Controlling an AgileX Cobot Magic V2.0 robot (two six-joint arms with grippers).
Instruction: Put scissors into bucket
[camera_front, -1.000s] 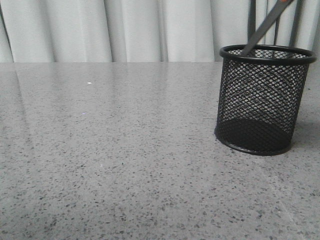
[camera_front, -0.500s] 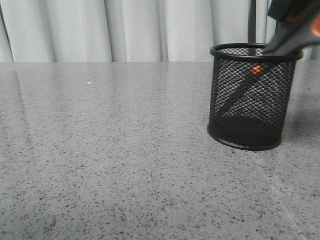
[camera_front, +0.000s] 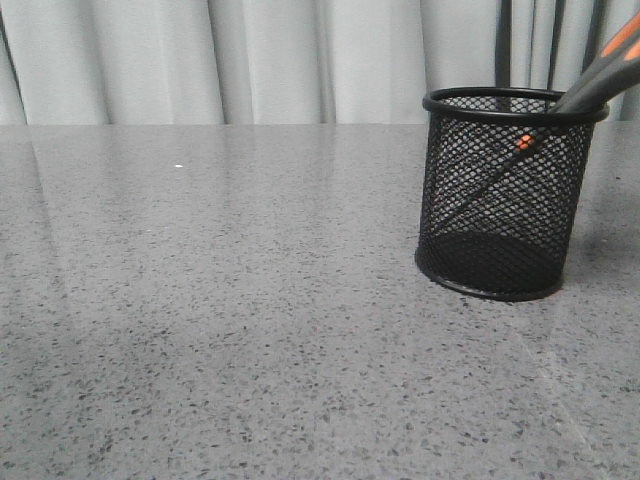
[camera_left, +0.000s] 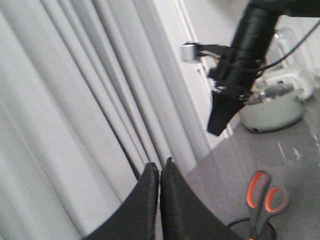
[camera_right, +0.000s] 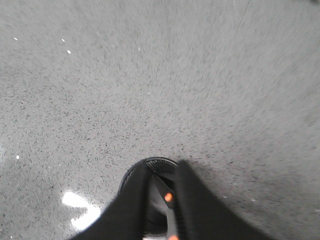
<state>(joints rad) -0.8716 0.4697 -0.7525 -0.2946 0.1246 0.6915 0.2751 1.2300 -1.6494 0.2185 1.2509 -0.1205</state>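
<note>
The black wire-mesh bucket (camera_front: 500, 200) stands upright on the right of the grey speckled table. The scissors (camera_front: 590, 85) lean inside it, blades down, orange pivot dot showing through the mesh, and their grey-and-orange handles stick out over the rim to the right. In the left wrist view the scissors' handles (camera_left: 262, 192) rise from the bucket (camera_left: 250, 231), and my right gripper (camera_left: 220, 120) hangs well above them. My right gripper (camera_right: 162, 167) is open, looking down on the bucket (camera_right: 157, 161) and scissors (camera_right: 169, 197). My left gripper (camera_left: 160, 167) is shut and empty, facing the curtain.
A pale curtain (camera_front: 250, 60) hangs behind the table's far edge. A pale green and white appliance (camera_left: 272, 105) stands on the table beyond the bucket in the left wrist view.
The scissors went down into the bucket and now lean there on their own. The bucket shifted a little to the left. The right gripper rose out of the front view.
</note>
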